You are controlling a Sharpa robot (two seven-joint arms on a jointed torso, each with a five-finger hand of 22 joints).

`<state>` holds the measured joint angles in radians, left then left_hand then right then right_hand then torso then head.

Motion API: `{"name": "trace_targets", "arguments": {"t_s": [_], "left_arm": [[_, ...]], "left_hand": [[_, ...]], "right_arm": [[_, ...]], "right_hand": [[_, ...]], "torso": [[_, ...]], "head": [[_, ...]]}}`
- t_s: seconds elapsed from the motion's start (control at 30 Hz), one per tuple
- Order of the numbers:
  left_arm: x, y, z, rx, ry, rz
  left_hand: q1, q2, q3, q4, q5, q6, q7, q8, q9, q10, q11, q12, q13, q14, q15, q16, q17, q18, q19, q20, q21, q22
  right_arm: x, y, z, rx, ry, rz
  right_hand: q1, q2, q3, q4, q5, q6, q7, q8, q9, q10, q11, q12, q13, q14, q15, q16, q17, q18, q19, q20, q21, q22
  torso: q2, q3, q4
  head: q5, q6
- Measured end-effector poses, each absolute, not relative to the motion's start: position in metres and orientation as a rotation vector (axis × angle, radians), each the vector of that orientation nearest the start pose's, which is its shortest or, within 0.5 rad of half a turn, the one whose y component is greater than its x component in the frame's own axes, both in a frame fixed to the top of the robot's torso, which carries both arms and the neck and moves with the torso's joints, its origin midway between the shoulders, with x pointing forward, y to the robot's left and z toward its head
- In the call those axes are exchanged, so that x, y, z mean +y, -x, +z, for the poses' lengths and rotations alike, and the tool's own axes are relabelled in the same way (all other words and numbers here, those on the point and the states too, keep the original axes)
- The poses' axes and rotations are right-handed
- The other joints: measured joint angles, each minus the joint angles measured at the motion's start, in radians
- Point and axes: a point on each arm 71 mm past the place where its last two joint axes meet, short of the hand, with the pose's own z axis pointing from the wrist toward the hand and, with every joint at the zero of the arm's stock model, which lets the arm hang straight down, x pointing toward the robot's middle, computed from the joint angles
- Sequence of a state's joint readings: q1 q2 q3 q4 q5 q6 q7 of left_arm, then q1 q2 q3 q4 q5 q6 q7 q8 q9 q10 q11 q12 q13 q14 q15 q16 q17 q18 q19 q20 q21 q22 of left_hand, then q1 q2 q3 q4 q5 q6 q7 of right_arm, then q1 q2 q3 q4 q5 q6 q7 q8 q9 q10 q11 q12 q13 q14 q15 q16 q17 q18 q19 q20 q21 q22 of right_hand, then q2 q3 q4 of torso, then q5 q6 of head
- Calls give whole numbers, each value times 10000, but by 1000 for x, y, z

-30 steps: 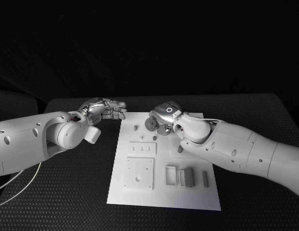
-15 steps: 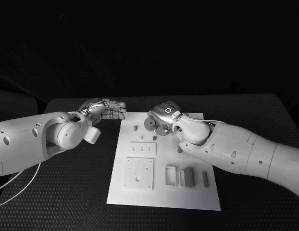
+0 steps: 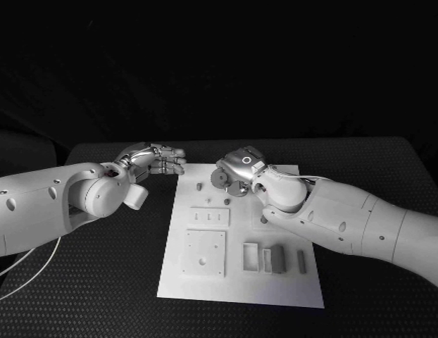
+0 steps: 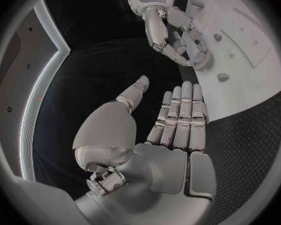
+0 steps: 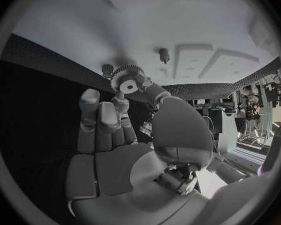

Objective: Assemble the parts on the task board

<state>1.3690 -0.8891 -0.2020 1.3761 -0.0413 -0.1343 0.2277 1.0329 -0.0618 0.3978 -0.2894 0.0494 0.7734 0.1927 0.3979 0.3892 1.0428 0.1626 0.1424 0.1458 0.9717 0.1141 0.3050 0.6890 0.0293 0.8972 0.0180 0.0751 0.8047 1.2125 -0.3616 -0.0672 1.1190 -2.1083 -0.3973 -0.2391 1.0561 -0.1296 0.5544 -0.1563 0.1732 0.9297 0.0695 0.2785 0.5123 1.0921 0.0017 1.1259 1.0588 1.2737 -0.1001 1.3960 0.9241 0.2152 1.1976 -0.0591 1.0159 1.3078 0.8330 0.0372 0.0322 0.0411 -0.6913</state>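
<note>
Right hand [image 3: 241, 171] over the far end of the task board [image 3: 241, 282], pinching a small toothed gear [image 5: 127, 79] at its fingertips; right wrist view shows the gear held face-on, bore visible, just off the board's white surface. Near the gear on the board: a short peg [image 5: 163, 54] standing up, a second small stub [image 5: 107, 69] close beside the gear. Left hand [image 3: 156, 159] just off the board's far left corner, above the black surface [image 3: 97, 282], fingers straight and side by side, thumb apart, holding nothing. Other parts, pale blocks and slotted plates [image 3: 205, 252], sit at the board's near half, untouched.

Step judged: gear placement, early in the assembly. Next move calls for lining the bore over its peg and lowering squarely; which peg is meant, cannot tell
</note>
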Motion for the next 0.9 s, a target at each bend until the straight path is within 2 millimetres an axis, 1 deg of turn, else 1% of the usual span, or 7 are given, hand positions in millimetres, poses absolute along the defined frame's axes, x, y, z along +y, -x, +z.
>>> {"name": "trace_targets", "arguments": {"t_s": [0.1, 0.23, 0.37, 0.47, 0.77, 0.9], "left_arm": [[274, -518, -169, 16183, 10650, -13661], [274, -518, -169, 16189, 10652, -13662], [274, -518, -169, 16192, 10657, -13656], [275, -518, -169, 16189, 10662, -13646], [275, -519, -169, 16189, 10664, -13638], [276, -519, -169, 16169, 10676, -13609]], "left_hand": [[0, 0, 0, 0, 0, 0, 0, 0, 0, 0, 0, 0, 0, 0, 0, 0, 1, 0, 0, 0, 0, 0], [0, 0, 0, 0, 0, 0, 0, 0, 0, 0, 0, 0, -1, 0, 0, 0, 10, 1, 0, 0, 0, 1], [0, 0, 0, 0, 0, 0, 0, 0, 1, 0, 0, 0, -1, 0, 0, 0, 9, 0, 0, 0, 0, 1], [0, 0, 0, 0, 0, 0, 0, 0, 1, 0, 0, 0, 8, 0, 0, 0, 9, 0, 0, 0, 0, 1], [0, 0, 0, 0, 0, 0, 0, 0, 1, 0, 0, 0, 7, 0, 0, 0, 8, 1, 0, 0, 0, 1], [0, 0, 0, 0, 0, 0, 0, 0, 2, 0, 0, 0, 7, 0, 0, 0, 17, 1, 0, 0, 0, 1]], "right_arm": [[-53, -530, -190, 12834, 6726, 3422], [-54, -531, -190, 12835, 6716, 3361], [-56, -531, -190, 12817, 6706, 3296], [-55, -530, -189, 12788, 6685, 3295], [-53, -526, -187, 12651, 6629, 3304], [-53, -526, -187, 12590, 6588, 3255]], "right_hand": [[0, 0, 0, 0, 0, 0, 0, -5, 1, 36, -35, 0, 0, 32, -31, 0, 0, 1, 0, 1, 0, 0], [-3, -3, 0, 0, -1, 0, 1, 32, 3, 35, -36, 0, -10, 33, -31, 0, -1, 1, -1, 2, 0, 0], [-41, -41, 29, 29, 13, 0, 2, 42, 38, 35, -35, 0, -10, 33, -31, 0, -1, 1, -1, 4, 0, 0], [-41, -41, 30, 30, 15, 10, -8, 43, 40, 35, -35, -1, -18, 33, -31, 0, -1, 0, -2, 4, 0, 0], [-95, -95, 30, 30, 15, 69, -3, 44, 48, 36, -35, -2, -26, 34, -29, 0, -2, 1, -3, 7, 0, 0], [-105, -105, 30, 30, 14, 69, -3, 44, 51, 71, 0, -2, -33, 35, -29, 0, -2, 1, -3, 8, 0, 0]], "torso": [[0, 1, -1], [-1, 5, -2], [-1, 5, -2], [-1, 12, -2], [-4, 12, -2], [-4, 12, -2]], "head": [[3, 0], [5, 0], [5, -4], [13, -7], [24, -19], [25, -42]]}}
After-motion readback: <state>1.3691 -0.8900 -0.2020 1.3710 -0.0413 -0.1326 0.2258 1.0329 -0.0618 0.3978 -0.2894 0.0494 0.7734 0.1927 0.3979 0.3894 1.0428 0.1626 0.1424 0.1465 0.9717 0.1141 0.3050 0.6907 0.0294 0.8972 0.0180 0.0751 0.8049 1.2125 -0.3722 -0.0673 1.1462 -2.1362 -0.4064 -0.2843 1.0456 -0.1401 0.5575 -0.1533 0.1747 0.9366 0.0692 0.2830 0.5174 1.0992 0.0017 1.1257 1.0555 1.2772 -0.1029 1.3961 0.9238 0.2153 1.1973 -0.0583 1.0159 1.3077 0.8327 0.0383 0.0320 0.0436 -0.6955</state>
